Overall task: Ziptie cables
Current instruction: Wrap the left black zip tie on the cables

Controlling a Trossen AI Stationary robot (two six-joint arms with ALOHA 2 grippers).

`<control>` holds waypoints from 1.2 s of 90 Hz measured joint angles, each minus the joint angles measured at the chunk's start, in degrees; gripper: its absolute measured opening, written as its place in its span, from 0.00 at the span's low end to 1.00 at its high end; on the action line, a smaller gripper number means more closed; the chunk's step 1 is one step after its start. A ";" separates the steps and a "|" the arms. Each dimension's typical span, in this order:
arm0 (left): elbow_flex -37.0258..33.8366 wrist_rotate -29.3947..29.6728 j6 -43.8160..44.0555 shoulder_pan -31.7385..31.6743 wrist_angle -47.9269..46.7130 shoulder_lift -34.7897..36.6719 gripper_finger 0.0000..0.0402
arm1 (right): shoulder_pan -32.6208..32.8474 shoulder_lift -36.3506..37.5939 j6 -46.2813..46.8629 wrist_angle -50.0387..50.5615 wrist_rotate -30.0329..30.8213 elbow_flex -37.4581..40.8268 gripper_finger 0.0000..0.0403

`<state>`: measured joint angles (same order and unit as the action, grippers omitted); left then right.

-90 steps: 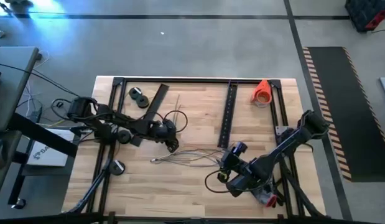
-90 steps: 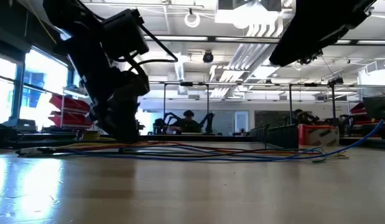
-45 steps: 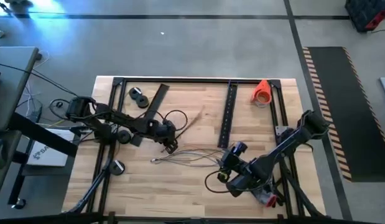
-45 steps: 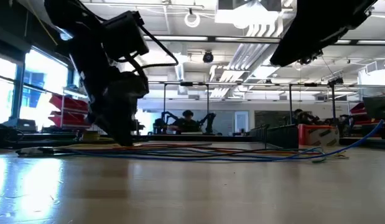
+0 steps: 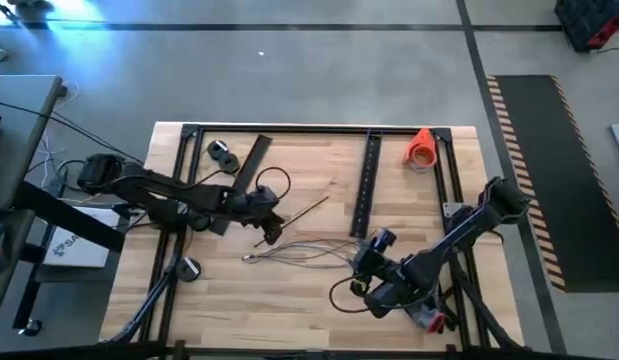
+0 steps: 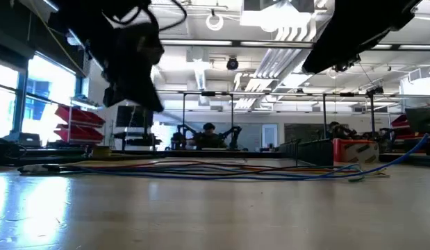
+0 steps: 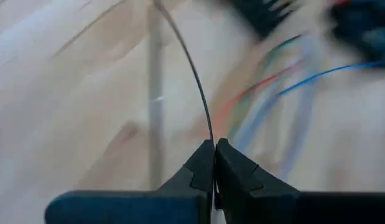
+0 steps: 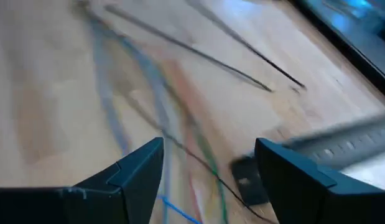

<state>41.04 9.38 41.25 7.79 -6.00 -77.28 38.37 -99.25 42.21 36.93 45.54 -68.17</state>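
Looks like a robotics lab or workshop — open ceiling with ducts [image 6: 270,62] and strip lights, more robot arms [image 6: 208,133] on benches behind, hazard-striped floor mat [image 5: 549,180] beside the wooden table [image 5: 319,290].

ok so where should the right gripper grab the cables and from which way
Probably at the end nearest it, where the cables fan out flat on the table. The open right gripper already straddles those strands, so coming straight down and closing across them should gather several. The left gripper is shut on a thin black strand.
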 joint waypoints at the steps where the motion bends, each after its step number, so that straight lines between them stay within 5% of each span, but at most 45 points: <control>1: 0.00 -0.01 0.08 0.33 0.50 0.06 0.00 | 0.07 -0.03 -1.81 -1.35 -0.61 -0.01 0.59; 20: 0.04 4.33 2.39 8.16 9.53 0.15 0.00 | -0.59 -0.60 -23.41 -23.57 -2.58 0.00 0.59; 36: 0.04 9.22 6.24 14.51 9.93 0.15 0.00 | -4.74 -0.60 -32.19 -30.68 -3.03 -0.13 0.59; 68: 0.04 10.74 9.66 20.02 5.89 -0.11 0.00 | -19.20 -1.49 -37.74 -32.61 -31.39 -0.45 0.58; 82: 0.04 10.37 9.22 20.20 5.34 -0.11 0.00 | -22.30 -4.78 -38.19 -35.39 -40.63 -0.45 0.48; 108: 0.09 10.18 9.55 20.19 3.65 -0.11 0.00 | -23.02 -7.03 -37.80 -38.10 -41.28 -0.45 0.17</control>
<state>41.12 19.56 50.80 27.98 -2.36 -77.38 15.35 -106.28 4.41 -1.16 4.25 -68.62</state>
